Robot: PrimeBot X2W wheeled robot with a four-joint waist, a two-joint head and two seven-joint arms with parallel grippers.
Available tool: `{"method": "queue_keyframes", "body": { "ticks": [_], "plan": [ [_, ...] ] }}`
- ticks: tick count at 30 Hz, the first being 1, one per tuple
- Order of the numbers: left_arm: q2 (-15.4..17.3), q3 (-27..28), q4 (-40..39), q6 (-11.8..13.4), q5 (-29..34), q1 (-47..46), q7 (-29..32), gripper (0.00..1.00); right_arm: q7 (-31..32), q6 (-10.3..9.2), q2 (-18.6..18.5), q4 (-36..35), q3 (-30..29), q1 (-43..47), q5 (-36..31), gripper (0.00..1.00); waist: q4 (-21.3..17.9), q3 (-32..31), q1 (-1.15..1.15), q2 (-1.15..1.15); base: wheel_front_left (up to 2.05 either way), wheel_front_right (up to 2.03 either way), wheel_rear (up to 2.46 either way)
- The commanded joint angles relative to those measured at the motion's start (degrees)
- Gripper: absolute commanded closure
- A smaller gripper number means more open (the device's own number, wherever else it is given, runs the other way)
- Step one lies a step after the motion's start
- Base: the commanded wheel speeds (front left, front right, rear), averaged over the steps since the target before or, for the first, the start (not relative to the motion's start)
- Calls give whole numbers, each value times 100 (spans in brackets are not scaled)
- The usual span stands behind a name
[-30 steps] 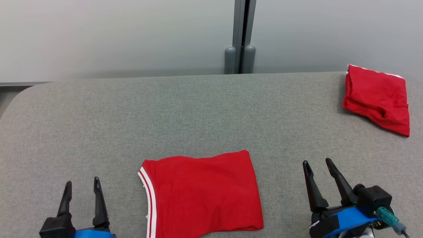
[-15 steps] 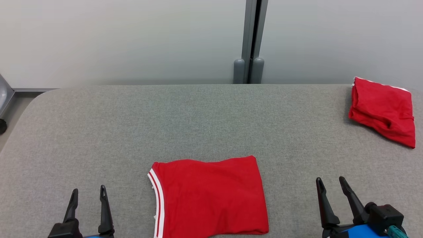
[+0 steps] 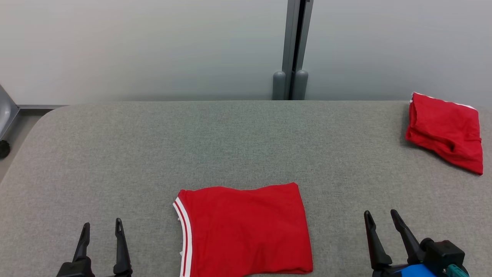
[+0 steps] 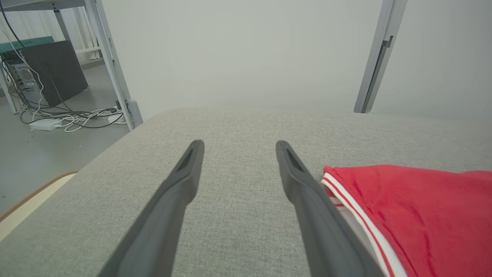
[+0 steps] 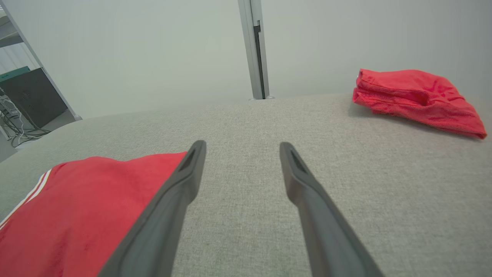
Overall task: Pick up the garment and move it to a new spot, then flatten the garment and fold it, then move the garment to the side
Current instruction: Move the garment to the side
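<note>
The red garment (image 3: 246, 231) lay folded and flat on the grey worktop (image 3: 230, 142), at the 6 o'clock side in the head view, close to the robot and between the two grippers. Its long axis ran from 9 o'clock to 3 o'clock. The edge with two white stripes pointed toward 9 o'clock, and the plain folded edge pointed toward 3 o'clock. Its far edge was a little tilted, with the corner at the 3 o'clock side slightly farther from the robot. The near edge reached the bottom of the head view.

The left gripper (image 3: 102, 224) was at about 8 o'clock, near the striped edge but apart from it. Its jaws stood wide apart with nothing between them and pointed toward 12 o'clock. In the left wrist view the left gripper (image 4: 239, 144) was over bare cloth of the worktop, and the garment (image 4: 415, 215) lay at its 3 o'clock side.

The right gripper (image 3: 380, 212) was at about 4 o'clock, well apart from the plain edge. Its jaws were also wide apart and empty, leaning slightly toward 11 o'clock.

A second red garment (image 3: 446, 132) lay folded at about 2 o'clock, at the far corner of the worktop.
</note>
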Motion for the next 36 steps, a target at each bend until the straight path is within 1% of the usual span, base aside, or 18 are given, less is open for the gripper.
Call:
{"method": "queue_keyframes", "body": {
  "ticks": [1, 3, 7, 11, 12, 13, 16, 21, 26, 31, 36],
  "plan": [
    [-4, 42, -11, 7, -3, 16, -26, 0, -16, 1, 0, 19, 17, 70, -15, 0, -7, -14, 0, 0, 0, 0, 0],
    [-4, 68, -17, -8, -1, 18, -26, 0, -16, 1, 0, 60, 91, 36, -33, 0, -24, -23, 0, 0, 0, 0, 0],
    [-2, 55, -50, 11, -20, -41, -26, 0, -16, 1, 0, 97, 415, -306, -57, 0, -29, 5, 0, 0, 0, 0, 0],
    [-3, 22, -85, 9, -32, -182, -26, 0, -16, 1, -2, 445, 804, -807, -170, 0, 60, 72, 0, 0, 0, 0, 0],
    [-4, 17, -80, 0, -31, -208, -26, 0, -16, 1, -5, 541, 876, -996, -176, 0, 82, 93, 0, 0, 0, 0, 0],
    [-4, 17, -80, 0, -31, -208, -26, 0, -16, 1, -5, 541, 876, -996, -176, 0, 82, 93, 0, 0, 0, 0, 0],
    [-4, 8, -82, -19, -29, -323, -26, 0, 71, 1, -8, 996, 1072, -1497, -234, 0, 156, 169, 0, 0, 0, 0, 0],
    [-5, -15, -121, -32, -65, -489, -26, 0, 554, 1, -8, 1710, 1270, -2095, -249, 0, 268, 328, 0, 0, 0, 0, 0],
    [-5, -24, -157, 6, -107, -560, -26, 0, 781, 1, -10, 2275, 1458, -2160, -122, 0, 314, 505, 0, 0, 0, 0, 0],
    [-3, -60, -179, 31, -159, -647, -26, 0, 716, 1, -9, 2656, 1697, -2030, 72, 0, 322, 695, 0, 0, 0, 0, 0],
    [-4, -110, -166, 56, -201, -738, -26, 0, 631, 2, -4, 2853, 2155, -1885, 354, 0, 313, 791, 0, 0, 0, 0, 0]
  ]
}}
